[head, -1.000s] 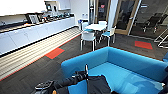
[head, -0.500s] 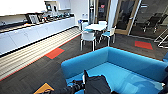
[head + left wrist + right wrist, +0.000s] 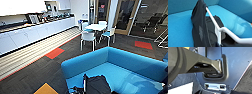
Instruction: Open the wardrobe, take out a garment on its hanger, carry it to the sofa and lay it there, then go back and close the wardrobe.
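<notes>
Nearest, in the left wrist view, the white hanger (image 3: pixel 218 26) carries the black T-shirt (image 3: pixel 199 27), which hangs draped over the blue sofa (image 3: pixel 179 26) seat; whether the left gripper pinches the hanger cannot be told. In the head view the T-shirt (image 3: pixel 98 85) sits bunched at the front of the sofa (image 3: pixel 130 65) seat, with the hanger (image 3: pixel 84 82) as a pale line along its side. The right wrist view gives dark robot parts, and the right gripper's fingers cannot be made out. Beyond the sofa stands a white table (image 3: pixel 96 26) with chairs (image 3: pixel 88 37), and a long white counter (image 3: pixel 37 31) runs along the wall.
</notes>
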